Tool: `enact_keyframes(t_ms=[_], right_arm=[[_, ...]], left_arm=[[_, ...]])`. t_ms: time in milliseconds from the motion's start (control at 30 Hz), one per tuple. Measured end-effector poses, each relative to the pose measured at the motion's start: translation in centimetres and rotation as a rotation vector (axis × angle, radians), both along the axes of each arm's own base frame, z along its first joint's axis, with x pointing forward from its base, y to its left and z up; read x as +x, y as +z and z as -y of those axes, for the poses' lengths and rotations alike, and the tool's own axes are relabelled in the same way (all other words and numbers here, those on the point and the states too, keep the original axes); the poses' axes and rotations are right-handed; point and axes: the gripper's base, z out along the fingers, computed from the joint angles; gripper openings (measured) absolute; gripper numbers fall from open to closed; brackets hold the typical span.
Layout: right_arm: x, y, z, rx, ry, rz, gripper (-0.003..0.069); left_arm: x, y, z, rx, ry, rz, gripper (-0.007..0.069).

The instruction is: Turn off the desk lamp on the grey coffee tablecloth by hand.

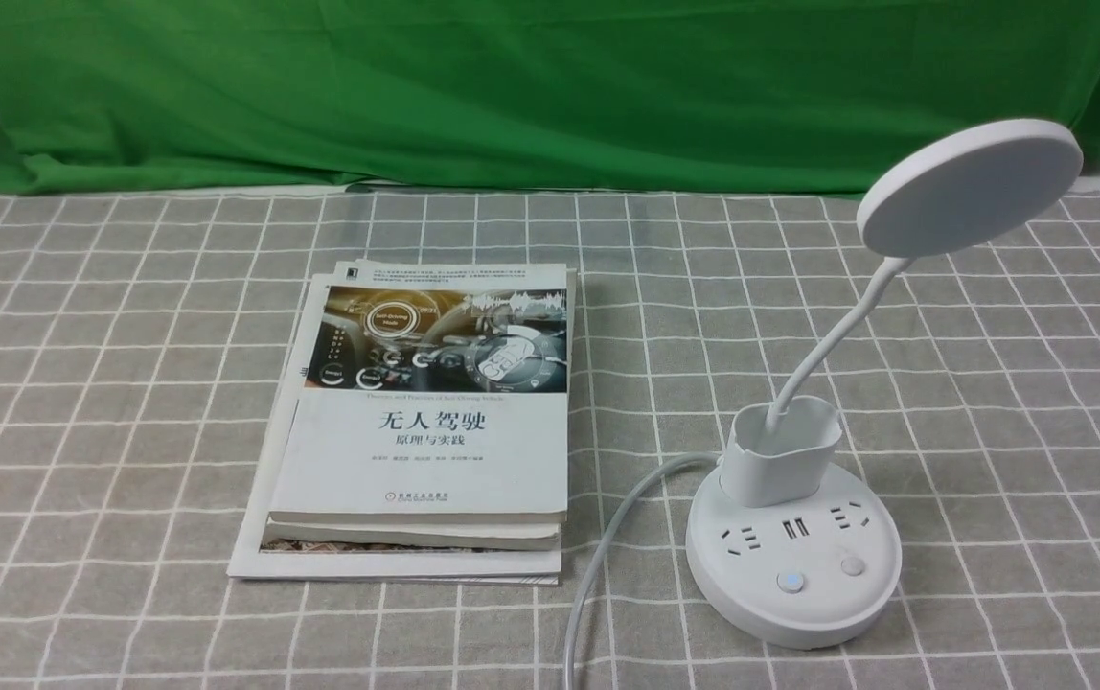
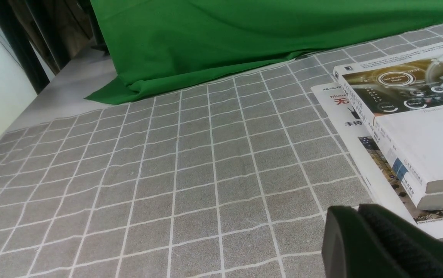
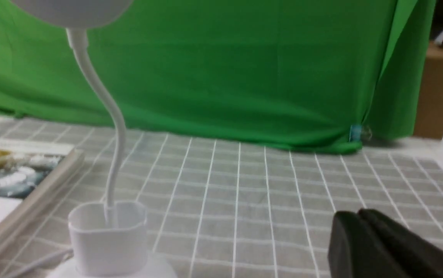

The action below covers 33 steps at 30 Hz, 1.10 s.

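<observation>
**Operator:** Where is the desk lamp (image 1: 785, 460) located?

**Technician:** It stands on the grey coffee tablecloth (image 1: 109, 383), just to the right of the stack of books (image 1: 425, 450) and not touching it. The round base (image 1: 790, 613) sits level with the near end of the stack. The neck rises from the cup holder and bends away from the books, carrying the disc head (image 1: 970, 187), which is tilted. The white cord (image 1: 607, 537) runs along the cloth between the base and the books. Two buttons sit on the base; the one nearer the books (image 1: 789, 581) shows a bluish tint. The views do not show whether the head is lit.

**Operator:** What is the state of the grippers?

**Technician:** The left gripper (image 2: 360, 210) hangs above the cloth near the stack's left near corner. Its fingers lie together with no visible gap, and it holds nothing. The right gripper (image 3: 358, 214) is on the side of the lamp away from the books. It is likewise closed and empty, and clear of the lamp.
</observation>
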Motion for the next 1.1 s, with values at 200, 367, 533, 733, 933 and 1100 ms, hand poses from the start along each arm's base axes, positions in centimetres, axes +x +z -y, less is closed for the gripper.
enact_keyframes(t_ms=[200, 367, 533, 733, 933, 1100], right_arm=[[-0.1, -3.7, 0.1, -0.009, -0.008, -0.041, 0.0049], [-0.2, -4.7, 0.1, -0.021, -0.008, -0.145, 0.0049], [-0.2, -4.7, 0.1, -0.010, -0.009, -0.146, 0.0049], [-0.2, -4.7, 0.1, -0.004, -0.009, -0.149, 0.0049], [-0.2, -4.7, 0.1, -0.003, -0.010, -0.149, 0.0049], [-0.2, -4.7, 0.1, -0.003, -0.009, -0.149, 0.0049]], left_arm=[[0.0, 0.0, 0.0, 0.000, 0.000, -0.002, 0.0020], [0.0, 0.0, 0.0, 0.000, 0.000, -0.002, 0.0020], [0.0, 0.0, 0.0, 0.000, 0.000, -0.002, 0.0020], [0.0, 0.0, 0.0, 0.001, 0.000, -0.002, 0.0020], [0.0, 0.0, 0.0, 0.000, 0.000, -0.002, 0.0020], [0.0, 0.0, 0.0, 0.000, 0.000, -0.002, 0.0020]])
